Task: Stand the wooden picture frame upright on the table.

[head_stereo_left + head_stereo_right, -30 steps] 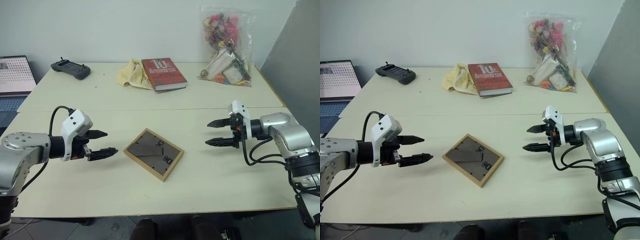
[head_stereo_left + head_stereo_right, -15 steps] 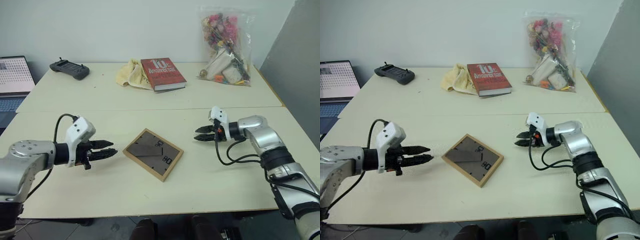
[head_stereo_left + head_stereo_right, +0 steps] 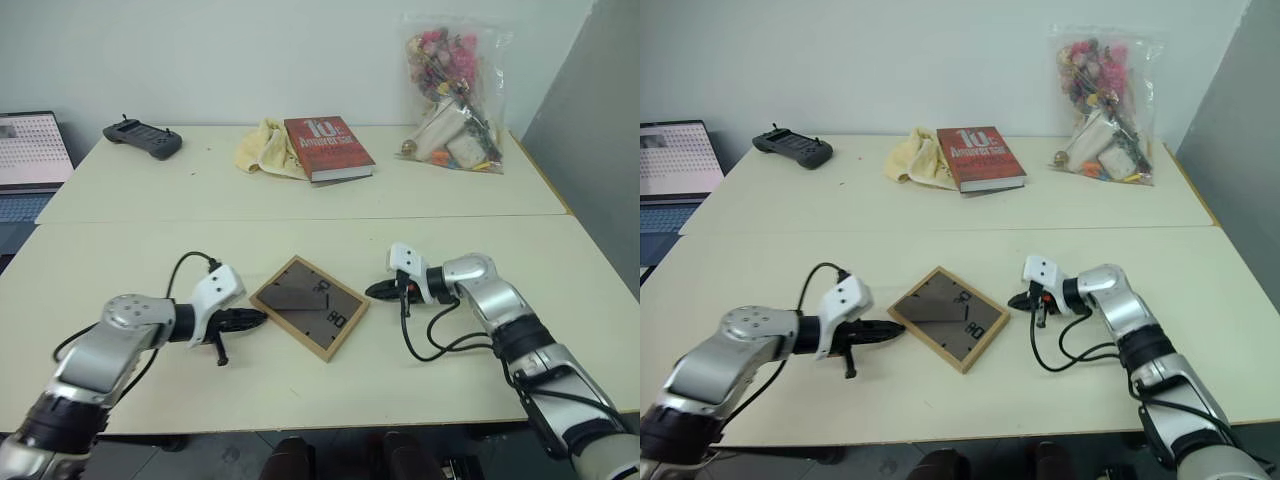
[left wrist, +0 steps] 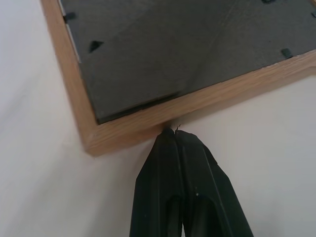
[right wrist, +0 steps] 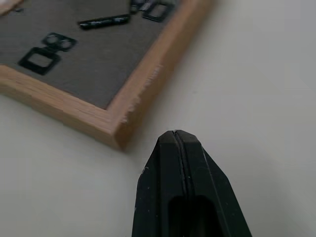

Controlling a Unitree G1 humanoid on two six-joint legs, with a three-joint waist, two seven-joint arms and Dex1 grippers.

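Picture frame (image 3: pixel 309 307) lying face-down on surface (image 3: pixel 420 190), my left fingers (image 4: pixel 173 148) closed, touching its edge, my right fingers (image 5: pixel 180 148) closed, hovering beside its corner

Pale table (image 3: pixel 150 215), wooden picture frame (image 3: pixel 309 306) face-down, red book (image 3: pixel 327 146), yellow cloth (image 3: pixel 262 147), controller (image 3: pixel 142 139), bag (image 3: pixel 452 95)

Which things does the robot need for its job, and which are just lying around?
Needed:
wooden picture frame, lying back-up
table
left gripper, shut
right gripper, shut

Lying about:
red book
yellow cloth
bag of flowers
black controller
laptop
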